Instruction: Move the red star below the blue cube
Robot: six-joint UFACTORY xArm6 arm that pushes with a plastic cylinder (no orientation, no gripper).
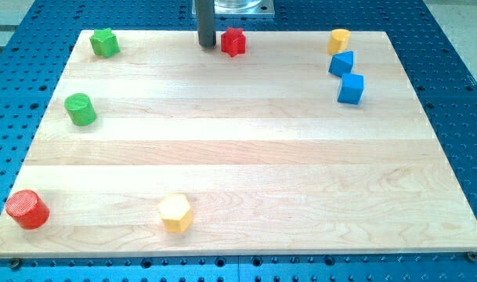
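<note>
A pale wooden table [238, 157] over blue perforated plate. My tip [206, 45], no hand, holding nothing, sits just left of the red star [233, 41]: likely light, rigid, slippery; push its left face toward the blue cube [350, 88].

a pale wooden board [246, 157] made of joined planks fills most of the view, its grain running from the view's left to the view's right. it rests on a blue metal table [449, 86] patterned with a regular grid of small holes, which shows along the left, right and bottom edges. at the view's top left corner a strip of grey metal rail [1, 30] is visible. the light is even and bright, with only short soft shadows.
</note>
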